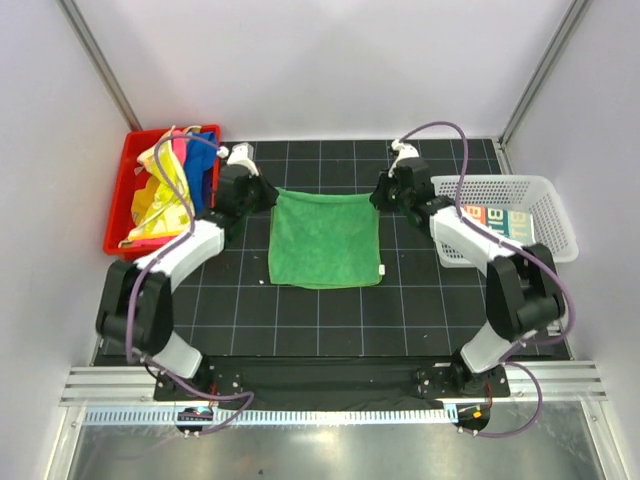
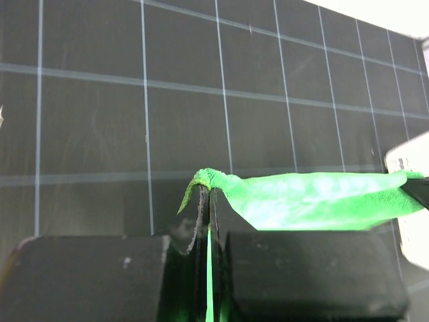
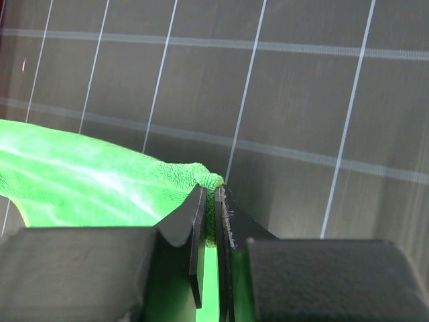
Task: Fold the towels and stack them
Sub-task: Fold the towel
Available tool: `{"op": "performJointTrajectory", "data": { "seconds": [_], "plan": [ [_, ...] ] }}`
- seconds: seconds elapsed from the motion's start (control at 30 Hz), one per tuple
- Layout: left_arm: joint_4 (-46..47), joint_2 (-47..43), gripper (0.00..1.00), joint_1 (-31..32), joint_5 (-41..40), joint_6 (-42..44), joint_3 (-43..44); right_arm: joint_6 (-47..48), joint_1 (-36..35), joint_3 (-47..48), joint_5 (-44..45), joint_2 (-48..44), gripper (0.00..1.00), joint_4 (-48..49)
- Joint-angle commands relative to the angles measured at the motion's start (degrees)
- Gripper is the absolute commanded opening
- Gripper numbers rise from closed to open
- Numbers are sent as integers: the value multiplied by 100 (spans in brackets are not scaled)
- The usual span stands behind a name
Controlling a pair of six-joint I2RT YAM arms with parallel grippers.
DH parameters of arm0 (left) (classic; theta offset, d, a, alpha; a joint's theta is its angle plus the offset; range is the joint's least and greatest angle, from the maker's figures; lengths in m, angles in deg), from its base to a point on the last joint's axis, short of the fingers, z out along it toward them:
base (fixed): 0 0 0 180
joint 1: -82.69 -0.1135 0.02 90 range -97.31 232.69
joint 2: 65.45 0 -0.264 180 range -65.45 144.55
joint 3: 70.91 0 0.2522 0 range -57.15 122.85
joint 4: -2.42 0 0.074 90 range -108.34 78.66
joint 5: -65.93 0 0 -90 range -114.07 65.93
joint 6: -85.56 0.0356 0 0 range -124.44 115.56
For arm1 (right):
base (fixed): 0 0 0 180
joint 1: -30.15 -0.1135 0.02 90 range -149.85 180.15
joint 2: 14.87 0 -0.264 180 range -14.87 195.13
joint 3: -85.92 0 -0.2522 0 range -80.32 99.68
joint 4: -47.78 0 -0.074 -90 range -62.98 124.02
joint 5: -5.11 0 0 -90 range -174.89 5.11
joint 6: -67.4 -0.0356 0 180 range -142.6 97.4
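Left tool (image 2: 208,192) clamped on the upper-left corner of the square green cloth towel (image 1: 325,240); right tool (image 3: 211,191) clamped on its upper-right corner. In the wrist views we see both corners pinched and raised. Rest of the towel hangs at centre frame above the black gridded counter (image 1: 430,300). We note yellow, pink and blue cloth towels (image 1: 170,185) heaped in the red plastic bin (image 1: 118,215), upper left. White mesh basket (image 1: 548,195), right, holds a colourful printed towel (image 1: 495,218).
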Motion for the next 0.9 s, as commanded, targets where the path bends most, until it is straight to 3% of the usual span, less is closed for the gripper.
{"op": "performJointTrajectory", "data": {
  "seconds": [0.0, 0.17, 0.4, 0.7, 0.87],
  "plan": [
    [941, 699, 0, -238, 409, 61, 464, 22, 150, 659, -166, 533, 1, 871],
    [1337, 1797, 0, -502, 725, 26, 1034, 31, 326, 1108, -246, 1309, 1, 1091],
    [1671, 2687, 0, -669, 1156, -53, 1712, 40, 519, 1794, -351, 2136, 1, 1100],
    [1847, 2205, 0, -722, 1367, 211, 1326, 137, 519, 1505, -430, 1882, 1, 1214],
    [2119, 1800, 0, -722, 1429, 132, 615, 40, 519, 873, -510, 1478, 1, 1451]
  ]
}}
